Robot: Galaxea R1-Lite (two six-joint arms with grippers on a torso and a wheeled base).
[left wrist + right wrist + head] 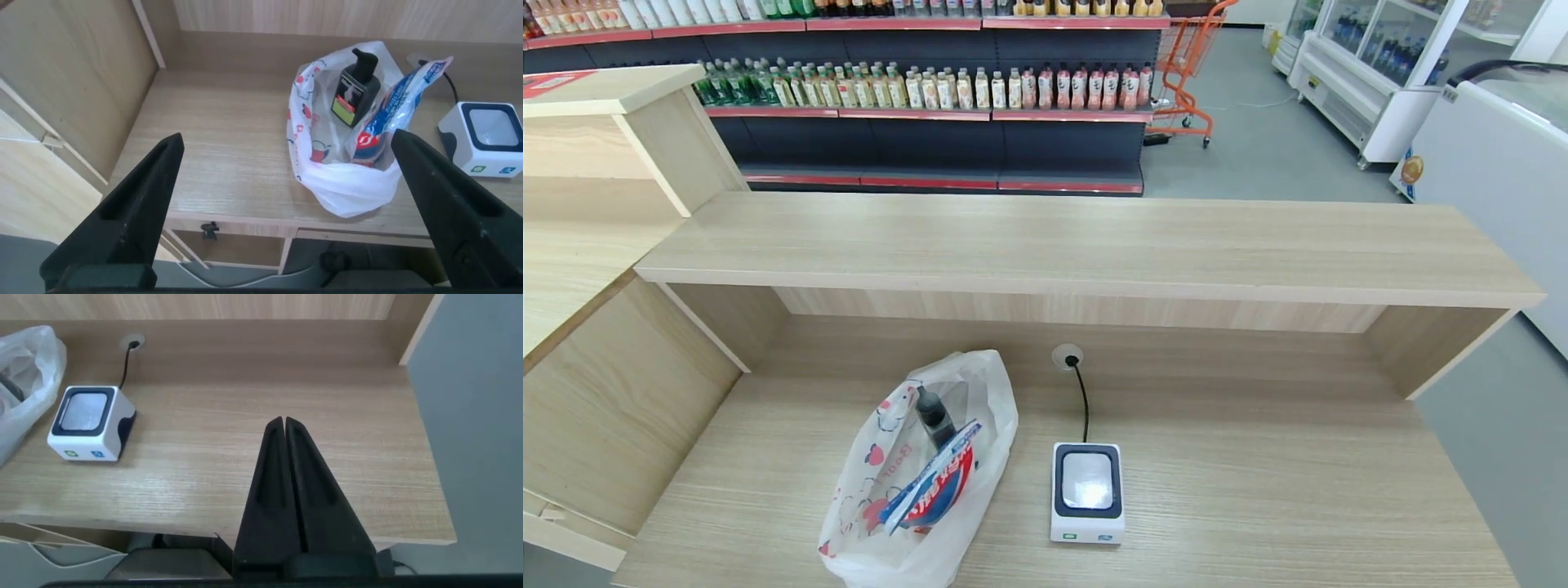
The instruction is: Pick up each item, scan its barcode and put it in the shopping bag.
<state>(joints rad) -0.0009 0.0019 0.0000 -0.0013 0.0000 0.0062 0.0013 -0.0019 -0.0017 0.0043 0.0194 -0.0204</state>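
A translucent white shopping bag [882, 506] printed with red apples stands on the wooden counter [1258, 482], left of the barcode scanner [1087, 492]. Inside the bag are a dark pump bottle [934, 416] and a red, white and blue snack packet [935, 486]. The left wrist view looks down on the shopping bag [347, 184], the pump bottle [358, 88] and the snack packet [392, 106]. My left gripper [286, 175] is open, held back over the counter's near edge, with nothing between its fingers. My right gripper [283, 425] is shut and empty above the counter, to the right of the scanner [88, 423].
The scanner's black cable [1083, 400] runs to a grommet [1067, 356] at the back of the counter. A raised wooden ledge [1094, 245] spans the back and a side panel [613, 408] walls the left. Store shelves of bottles [915, 88] stand beyond.
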